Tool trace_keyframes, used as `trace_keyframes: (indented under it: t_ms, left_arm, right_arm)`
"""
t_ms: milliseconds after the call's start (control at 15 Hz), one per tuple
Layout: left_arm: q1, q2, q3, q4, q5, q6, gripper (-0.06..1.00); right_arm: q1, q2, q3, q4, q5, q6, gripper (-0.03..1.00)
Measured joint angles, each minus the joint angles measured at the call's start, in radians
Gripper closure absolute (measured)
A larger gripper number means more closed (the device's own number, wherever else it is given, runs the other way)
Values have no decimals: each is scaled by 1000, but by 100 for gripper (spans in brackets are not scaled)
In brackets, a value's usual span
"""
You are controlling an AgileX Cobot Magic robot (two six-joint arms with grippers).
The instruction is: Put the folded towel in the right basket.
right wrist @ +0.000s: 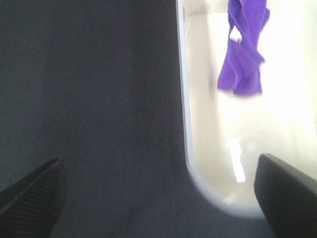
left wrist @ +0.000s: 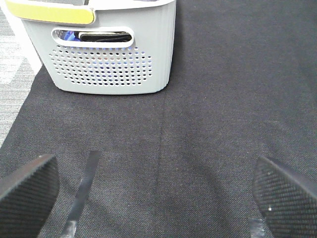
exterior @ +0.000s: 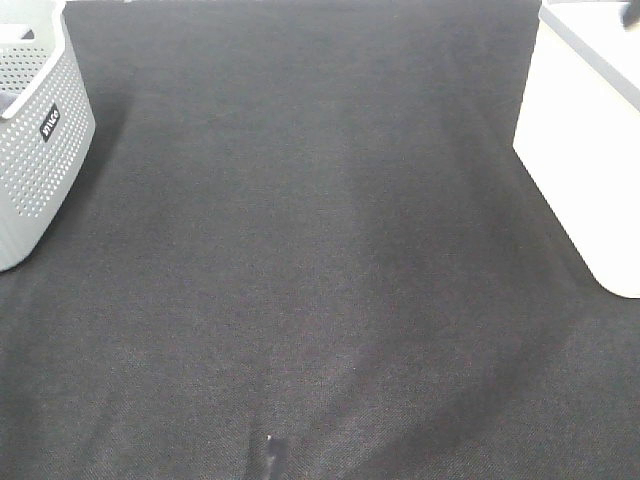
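Note:
A purple towel (right wrist: 242,54) lies rumpled inside the white right basket (right wrist: 208,124), seen only in the right wrist view. That basket stands at the right edge in the exterior high view (exterior: 570,170), where the towel is hidden. My right gripper (right wrist: 158,198) is open and empty, over the basket's rim and the black cloth, a good way from the towel. My left gripper (left wrist: 157,198) is open and empty above the black cloth, short of the grey basket. Only a bit of my right gripper shows in the exterior high view.
A grey perforated basket (exterior: 35,150) stands at the far left; the left wrist view shows it (left wrist: 109,64) with dark and blue items behind its handle slot and a yellow strip (left wrist: 49,12) on top. Black cloth (exterior: 320,260) covers the table.

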Motion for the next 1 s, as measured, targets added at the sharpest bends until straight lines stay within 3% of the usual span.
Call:
trace_keyframes:
  t_ms: [200,400,667,1000]
  left_arm:
    - [0,0,0,0,0,0,-4]
    - [0,0,0,0,0,0,-4]
    - [0,0,0,0,0,0,-4]
    - [0,0,0,0,0,0,-4]
  right_arm:
    - [0,-418,371,0,-55,1,-1]
    - [0,-795,565,17,81,1,-1]
    - [0,-1167,664,22,171,1,-1]
    - [0,-1210,712,37,208,-22,0]
